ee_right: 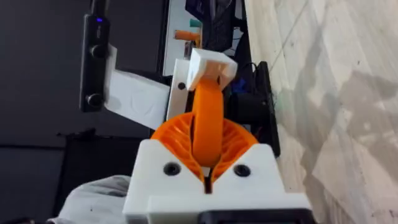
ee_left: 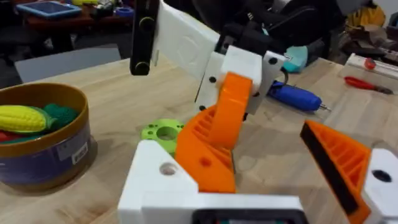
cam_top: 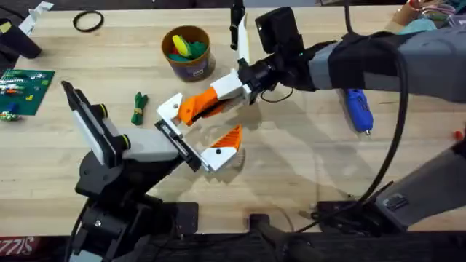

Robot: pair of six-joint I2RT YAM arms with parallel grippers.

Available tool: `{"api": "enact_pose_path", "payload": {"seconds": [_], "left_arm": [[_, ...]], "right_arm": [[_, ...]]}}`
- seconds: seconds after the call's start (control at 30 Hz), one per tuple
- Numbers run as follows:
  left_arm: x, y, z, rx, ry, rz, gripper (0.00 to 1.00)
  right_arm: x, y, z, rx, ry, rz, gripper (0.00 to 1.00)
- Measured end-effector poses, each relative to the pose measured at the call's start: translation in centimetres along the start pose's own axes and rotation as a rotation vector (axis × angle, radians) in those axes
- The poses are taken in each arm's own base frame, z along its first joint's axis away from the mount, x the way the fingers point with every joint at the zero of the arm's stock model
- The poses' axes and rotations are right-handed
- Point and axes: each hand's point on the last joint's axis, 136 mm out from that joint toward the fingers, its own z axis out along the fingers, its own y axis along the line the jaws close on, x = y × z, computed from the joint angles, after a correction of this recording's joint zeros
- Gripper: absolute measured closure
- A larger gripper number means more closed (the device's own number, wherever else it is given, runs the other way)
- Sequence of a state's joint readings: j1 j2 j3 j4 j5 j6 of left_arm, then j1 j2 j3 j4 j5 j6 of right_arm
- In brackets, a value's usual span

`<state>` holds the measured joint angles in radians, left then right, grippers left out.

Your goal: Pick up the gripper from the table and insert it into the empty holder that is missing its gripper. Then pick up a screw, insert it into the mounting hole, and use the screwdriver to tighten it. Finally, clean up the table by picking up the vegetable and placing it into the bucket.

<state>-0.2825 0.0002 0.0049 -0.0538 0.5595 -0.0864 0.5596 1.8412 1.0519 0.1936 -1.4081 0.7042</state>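
While my right gripper (cam_top: 231, 89) pinches the loose gripper (cam_top: 196, 106) and holds it against the holder (cam_top: 177, 140) on my left arm, my left gripper (cam_top: 200, 131) stands wide open with one orange finger (cam_top: 227, 140) mounted. I see the vegetable (cam_top: 138, 108) on the table (cam_top: 306, 153) beside the bucket (cam_top: 188, 52), and the screwdriver (cam_top: 358, 109) lies well to the right.

The small round bucket with the tan-yellow rim and dark blue-purple wall (ee_left: 38, 144) was cut off at the left-wrist view's edge, as was one orange ribbed finger (ee_left: 341, 163) of the left pincer. In the overhead view the bright blue pen-shaped screwdriver (cam_top: 359, 110) lay partly hidden under the right arm's grey sleeve, and the items on the green board (cam_top: 22, 90) were too small to tell.
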Motion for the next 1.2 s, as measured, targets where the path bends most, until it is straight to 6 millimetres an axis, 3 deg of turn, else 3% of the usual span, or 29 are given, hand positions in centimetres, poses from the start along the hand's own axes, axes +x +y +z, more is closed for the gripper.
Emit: {"api": "enact_pose_path", "payload": {"seconds": [0.5, 0.77, 1.03, 1.2], "left_arm": [[0.2, -1.4, -0.1, 0.08, 0.008, 0.003, 0.014], [0.2, -2.1, -0.1, 0.118, 0.013, -0.008, 0.014], [0.1, -0.5, 0.0, 0.033, 0.005, -0.017, 0.014], [0.1, -0.4, -0.1, 0.026, 0.005, -0.029, 0.014]], "right_arm": [[-0.4, -0.3, -1.1, 0.005, -0.028, 0.065, 0.985], [0.8, -0.2, -1.2, 0.056, -0.082, 0.052, 0.985], [0.2, -0.1, 0.7, 0.121, -0.136, 0.016, 0.985], [0.1, -0.3, 0.7, 0.139, -0.14, -0.042, 0.985]]}}
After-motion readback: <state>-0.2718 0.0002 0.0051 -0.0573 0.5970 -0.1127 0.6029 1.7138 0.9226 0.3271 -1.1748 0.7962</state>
